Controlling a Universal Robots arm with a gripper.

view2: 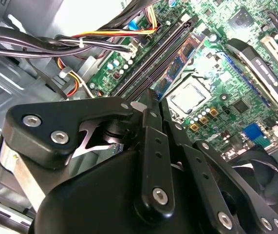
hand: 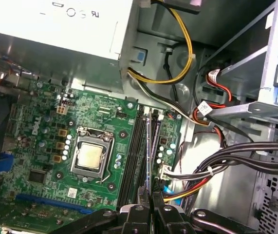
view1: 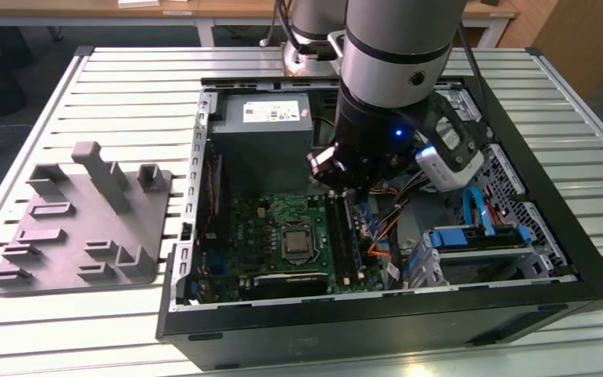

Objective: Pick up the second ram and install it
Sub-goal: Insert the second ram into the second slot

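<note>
One case (view1: 385, 316), one green board (view1: 268, 221), one processor (view1: 297, 242), one power supply (view1: 264, 129)

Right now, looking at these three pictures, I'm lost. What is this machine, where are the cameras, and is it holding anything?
It is a robot arm reaching into an open computer case on a slatted table. One picture looks from outside; both wrist views ride on the arm. Its closed gripper sits at a ram stick standing among black slots on the green board. Whether it clamps the stick is unclear. A grey fixture lies beside the case.
</note>
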